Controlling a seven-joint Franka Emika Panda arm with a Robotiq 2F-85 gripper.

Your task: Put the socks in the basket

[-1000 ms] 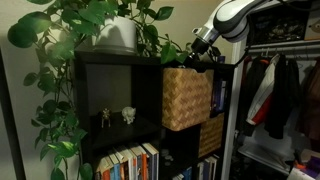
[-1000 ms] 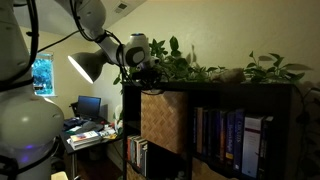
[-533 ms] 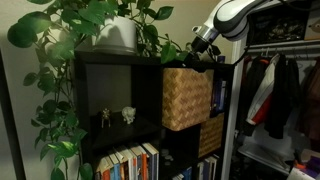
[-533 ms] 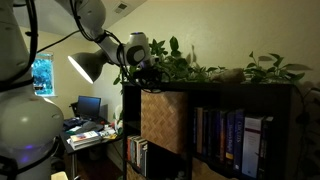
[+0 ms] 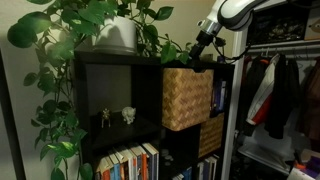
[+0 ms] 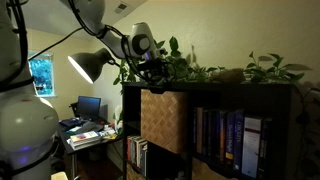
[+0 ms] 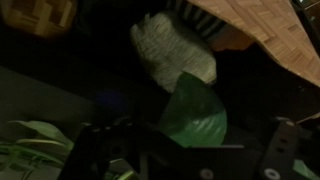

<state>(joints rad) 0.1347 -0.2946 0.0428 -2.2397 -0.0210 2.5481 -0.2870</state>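
You see the gripper (image 5: 204, 52) above the shelf (image 5: 120, 60), jaws apart, empty. The sock (image 7: 172, 50) lies loose in the basket (image 7: 262, 30), partly behind a leaf (image 7: 197, 112).

- Your basket (image 5: 186, 97) sits in the shelf's (image 5: 78, 110) upper cubby, beneath its top edge.
- Your gripper (image 5: 202, 57) hangs above it, beside the plant (image 5: 85, 18) on the shelf's top.

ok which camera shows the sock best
The wrist view: the pale knitted sock sits mid-frame, just above a green leaf in the picture. Both exterior views show the wicker basket and the plant, but no sock.
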